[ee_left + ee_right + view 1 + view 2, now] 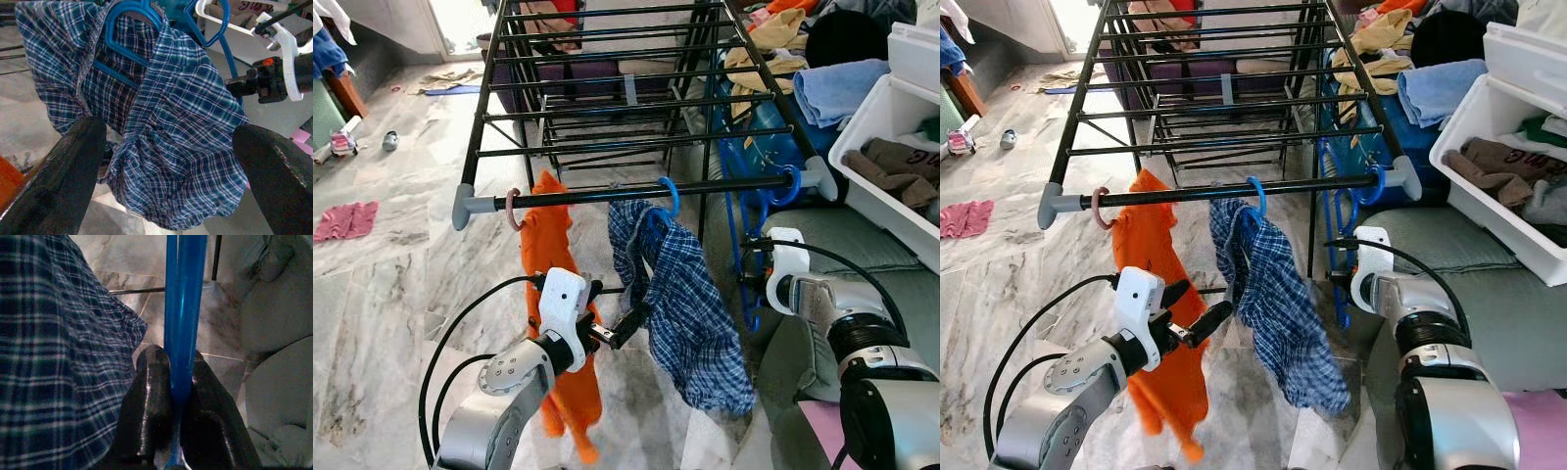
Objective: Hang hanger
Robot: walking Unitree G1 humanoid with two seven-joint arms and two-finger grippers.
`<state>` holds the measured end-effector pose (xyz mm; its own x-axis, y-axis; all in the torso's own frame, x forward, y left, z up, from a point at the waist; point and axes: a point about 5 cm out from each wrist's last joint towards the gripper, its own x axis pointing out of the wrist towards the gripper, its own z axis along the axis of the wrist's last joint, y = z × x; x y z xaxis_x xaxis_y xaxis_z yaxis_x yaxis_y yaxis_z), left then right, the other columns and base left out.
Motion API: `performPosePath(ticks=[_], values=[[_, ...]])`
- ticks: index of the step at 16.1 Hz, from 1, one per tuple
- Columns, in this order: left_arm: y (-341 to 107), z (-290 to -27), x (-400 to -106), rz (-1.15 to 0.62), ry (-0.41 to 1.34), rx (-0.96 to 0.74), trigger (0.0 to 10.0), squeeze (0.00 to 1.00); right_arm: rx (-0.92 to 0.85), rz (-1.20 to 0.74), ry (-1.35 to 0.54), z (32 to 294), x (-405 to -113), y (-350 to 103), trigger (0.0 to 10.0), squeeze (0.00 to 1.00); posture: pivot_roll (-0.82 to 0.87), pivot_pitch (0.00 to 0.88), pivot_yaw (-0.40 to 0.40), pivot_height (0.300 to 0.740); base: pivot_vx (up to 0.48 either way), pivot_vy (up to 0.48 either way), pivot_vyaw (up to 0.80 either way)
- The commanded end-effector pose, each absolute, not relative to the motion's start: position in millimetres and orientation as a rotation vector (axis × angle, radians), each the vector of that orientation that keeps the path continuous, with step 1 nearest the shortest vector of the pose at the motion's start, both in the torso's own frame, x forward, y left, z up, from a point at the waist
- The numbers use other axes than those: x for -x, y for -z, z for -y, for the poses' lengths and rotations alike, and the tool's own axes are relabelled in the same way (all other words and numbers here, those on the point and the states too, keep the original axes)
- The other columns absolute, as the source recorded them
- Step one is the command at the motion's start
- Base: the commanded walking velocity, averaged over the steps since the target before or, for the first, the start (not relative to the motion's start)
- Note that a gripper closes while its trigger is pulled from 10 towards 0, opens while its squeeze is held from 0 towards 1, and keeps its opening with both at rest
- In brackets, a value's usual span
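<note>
A blue hanger (766, 235) hangs from the front bar (636, 192) of a black drying rack (607, 88), its hook looped over the bar near the grey end cap on the robot's right, its body dangling below beside a blue container. The right end effector (180, 431) is clamped on this hanger, its two black fingers (146, 416) pressed against either side of the blue plastic shaft in the right wrist view; the white wrist housing sits just below the bar. Further along the same bar, a second blue hanger (661, 201) carries a blue plaid garment (690, 313) that drapes down in folds. The left end effector (625, 323) hovers beside the lower edge of that plaid cloth with its fingers (58, 181) spread wide apart and nothing between them, the plaid fabric facing it in the left wrist view. An orange garment (558, 323) hangs from a pink hanger (512, 209) at the left end of the bar, behind the left arm. A white bin (891, 147) holding folded clothes stands on the right, with a pile of laundry (803, 59) behind the rack. The marble floor (382, 284) carries a pink cloth (344, 219) at far left.
</note>
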<state>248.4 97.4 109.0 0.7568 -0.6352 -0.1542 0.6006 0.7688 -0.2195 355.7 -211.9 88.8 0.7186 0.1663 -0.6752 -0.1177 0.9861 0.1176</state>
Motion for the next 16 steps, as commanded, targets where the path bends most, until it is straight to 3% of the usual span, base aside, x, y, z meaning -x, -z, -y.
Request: performPosePath(ticks=[1,5,6,7,8,13,16], values=[[-111,-98,-249,-0.222,0.670,0.145,10.0,0.00,-0.061,-0.795,-0.181,206,-352,-80,10.0,0.00,0.05,0.083,0.008,0.740,0.000,0.000,0.00],[-111,-97,-248,-0.223,0.671,0.143,10.0,0.00,-0.019,-0.759,-0.212,197,-358,-84,10.0,0.00,0.05,0.087,0.004,0.740,0.000,0.000,0.00],[-110,-96,-247,-0.225,0.671,0.144,10.0,0.00,-0.030,-0.771,-0.207,198,-355,-79,10.0,0.16,0.05,0.090,0.001,0.740,0.000,0.000,0.00],[-110,-96,-246,-0.227,0.669,0.145,10.0,0.00,-0.039,-0.775,-0.196,200,-353,-76,10.0,0.85,0.05,0.090,0.001,0.740,0.000,0.000,0.00],[-109,-96,-246,-0.230,0.669,0.143,10.0,0.00,-0.007,-0.767,-0.154,207,-350,-72,10.0,1.00,0.05,0.090,0.002,0.740,0.000,0.000,0.00],[-109,-95,-250,-0.230,0.676,0.135,10.0,0.00,0.053,-0.723,-0.068,224,-342,-64,10.0,1.00,0.03,0.082,0.012,0.740,0.000,0.000,0.00],[-109,-92,-255,-0.224,0.686,0.134,10.0,0.00,0.169,-0.569,-0.051,224,-323,-69,10.0,1.00,0.00,0.071,0.016,0.740,0.000,0.000,0.00]])
